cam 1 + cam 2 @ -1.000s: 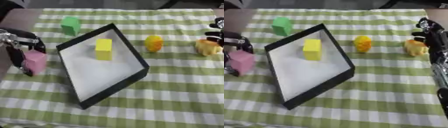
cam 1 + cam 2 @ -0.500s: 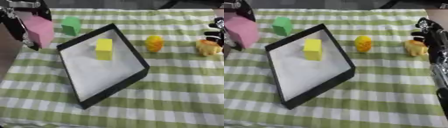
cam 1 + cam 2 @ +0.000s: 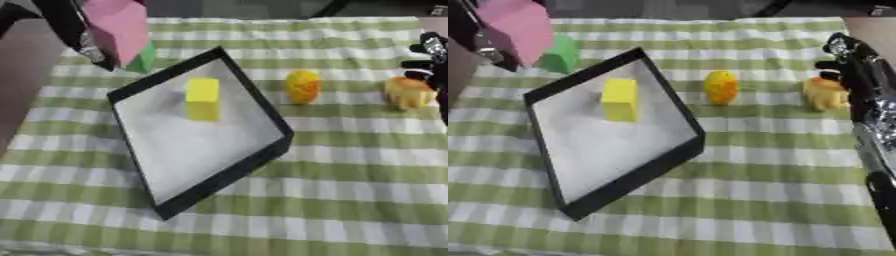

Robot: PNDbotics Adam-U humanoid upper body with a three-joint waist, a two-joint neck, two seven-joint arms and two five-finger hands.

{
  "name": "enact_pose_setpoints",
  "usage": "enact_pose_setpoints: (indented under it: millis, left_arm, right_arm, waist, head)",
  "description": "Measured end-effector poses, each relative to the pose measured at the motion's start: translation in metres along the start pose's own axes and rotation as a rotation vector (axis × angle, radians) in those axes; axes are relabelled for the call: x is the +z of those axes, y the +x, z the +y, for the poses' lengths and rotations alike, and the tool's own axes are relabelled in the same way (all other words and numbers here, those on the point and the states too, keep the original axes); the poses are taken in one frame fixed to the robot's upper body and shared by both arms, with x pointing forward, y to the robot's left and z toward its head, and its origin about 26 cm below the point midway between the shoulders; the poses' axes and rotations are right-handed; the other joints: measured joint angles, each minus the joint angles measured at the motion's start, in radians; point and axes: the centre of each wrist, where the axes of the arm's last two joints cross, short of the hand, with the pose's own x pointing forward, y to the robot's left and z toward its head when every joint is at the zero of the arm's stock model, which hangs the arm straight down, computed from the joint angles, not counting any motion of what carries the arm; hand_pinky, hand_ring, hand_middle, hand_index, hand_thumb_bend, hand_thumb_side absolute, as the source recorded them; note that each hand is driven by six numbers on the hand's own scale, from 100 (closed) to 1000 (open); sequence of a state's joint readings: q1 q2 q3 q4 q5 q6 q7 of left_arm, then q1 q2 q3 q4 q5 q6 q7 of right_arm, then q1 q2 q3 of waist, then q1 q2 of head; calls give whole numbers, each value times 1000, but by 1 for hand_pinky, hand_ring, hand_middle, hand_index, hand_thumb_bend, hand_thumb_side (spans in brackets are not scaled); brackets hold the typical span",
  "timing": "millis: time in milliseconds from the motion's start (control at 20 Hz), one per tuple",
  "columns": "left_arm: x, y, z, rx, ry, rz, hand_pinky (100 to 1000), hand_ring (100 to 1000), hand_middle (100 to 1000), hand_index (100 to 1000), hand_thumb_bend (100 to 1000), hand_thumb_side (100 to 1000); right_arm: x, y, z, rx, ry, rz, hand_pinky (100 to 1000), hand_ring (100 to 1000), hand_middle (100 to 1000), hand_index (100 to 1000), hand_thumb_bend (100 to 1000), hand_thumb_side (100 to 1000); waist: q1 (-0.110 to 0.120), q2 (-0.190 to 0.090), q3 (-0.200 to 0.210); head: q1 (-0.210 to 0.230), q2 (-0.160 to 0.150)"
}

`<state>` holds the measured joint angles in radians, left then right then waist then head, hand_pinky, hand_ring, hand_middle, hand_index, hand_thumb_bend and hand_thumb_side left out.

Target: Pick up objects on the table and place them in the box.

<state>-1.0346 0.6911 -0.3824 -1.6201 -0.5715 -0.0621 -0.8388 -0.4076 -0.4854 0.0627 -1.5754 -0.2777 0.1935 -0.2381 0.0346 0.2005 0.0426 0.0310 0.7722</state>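
The left hand (image 3: 74,27) is clamped around the pink block (image 3: 118,27), held up off the desk (image 3: 350,150). The block looks light, rigid and flat-sided, best gripped across opposite faces. The box (image 3: 262,107) lies below and to that hand's right, yellow block (image 3: 202,98) inside; the right hand (image 3: 855,60) is at the far right

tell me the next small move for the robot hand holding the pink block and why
Probably carry the pink block rightward and toward the robot until it hangs over the bare white floor of the black-walled box, then lower it. The left robot hand holds it raised beyond the box's far-left wall, above the green block, and the yellow block already lies inside.
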Motion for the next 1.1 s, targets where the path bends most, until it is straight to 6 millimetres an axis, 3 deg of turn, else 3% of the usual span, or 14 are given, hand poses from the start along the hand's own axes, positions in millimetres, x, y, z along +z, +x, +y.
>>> enact_pose_setpoints:
  millis: [300,600,1100]
  left_arm:
    - [-43,27,-11,-31,-22,-81,705,646,554,678,721,100]
    - [-80,31,-42,-32,-131,-85,708,661,569,694,726,100]
    - [-104,30,-79,-8,-219,-74,760,745,670,781,747,100]
  right_arm:
    - [-1,2,1,-2,1,-7,777,715,775,868,100,685]
    - [-1,2,1,-3,3,-6,778,715,775,868,100,687]
    - [-1,2,4,-8,7,-4,778,715,775,868,100,688]
  waist:
    - [0,0,-6]
    - [0,0,-13]
    - [0,0,-14]
  head:
    - [1,0]
    - [9,0]
    - [11,0]
